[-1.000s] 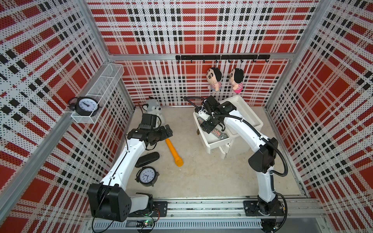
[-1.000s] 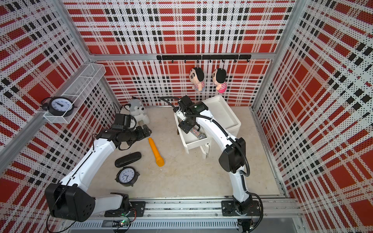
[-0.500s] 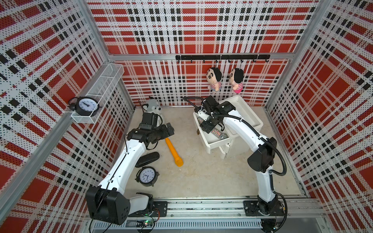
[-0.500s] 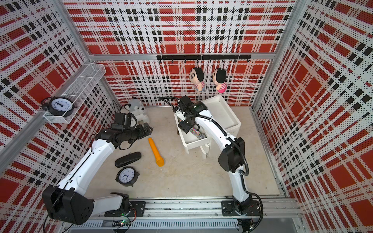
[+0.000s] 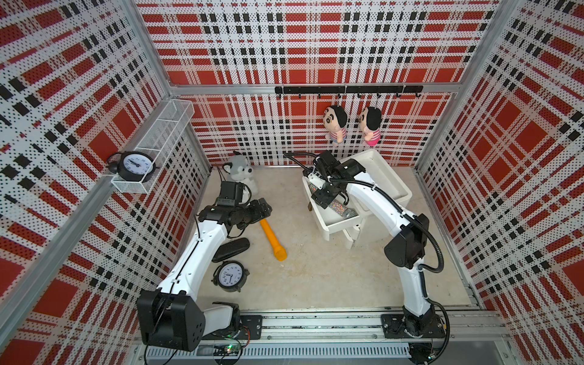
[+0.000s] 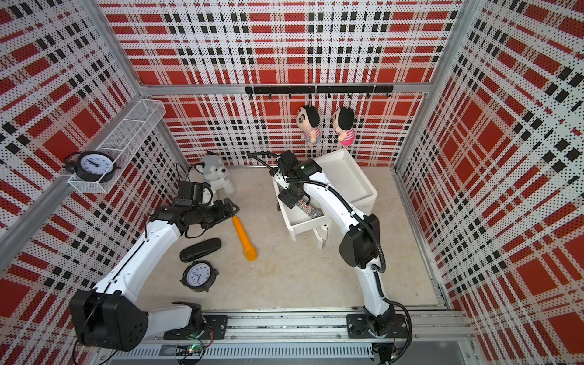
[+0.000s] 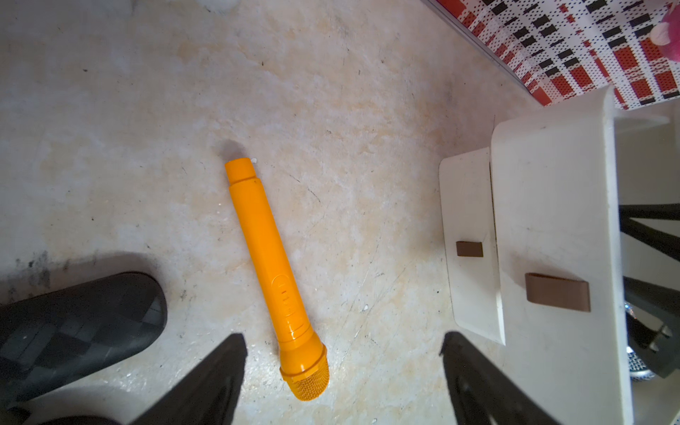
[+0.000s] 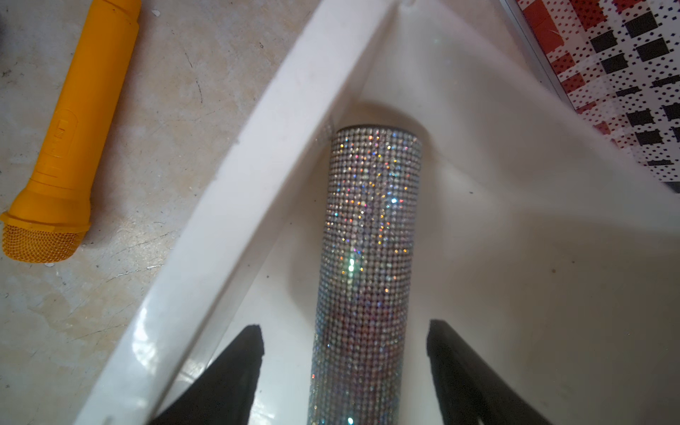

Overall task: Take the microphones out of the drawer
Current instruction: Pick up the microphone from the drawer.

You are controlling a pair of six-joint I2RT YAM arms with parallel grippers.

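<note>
Booth: Where's the glittery microphone point(image 8: 369, 228) right now?

Me: Lying flat in the pulled-out drawer point(image 8: 228, 220), close along one side wall. My right pincer point(image 8: 344, 329) is down inside the drawer, over its shaft.

Booth: Got hold of it?

Me: No. The jaws stand well apart, one finger on each side of the shaft, with white drawer floor showing in both gaps. Nothing gripped.

Booth: And your left?

Me: My left pincer point(image 7: 341, 337) hangs above the bench point(image 7: 331, 110), jaws wide, empty. Beneath it lies an orange microphone point(image 7: 270, 265), flat on the bench, mesh head nearest my fingers. A black case point(image 7: 81, 316) lies near it.

Booth: Anything else down there?

Me: In a top view, a round clock point(image 5: 229, 275) sits just beside the case, and a husky plush point(image 5: 241, 173) sits by the back wall. The drawer sticks out of a white cabinet point(image 5: 384, 177) toward the orange microphone, apart from it.
</note>
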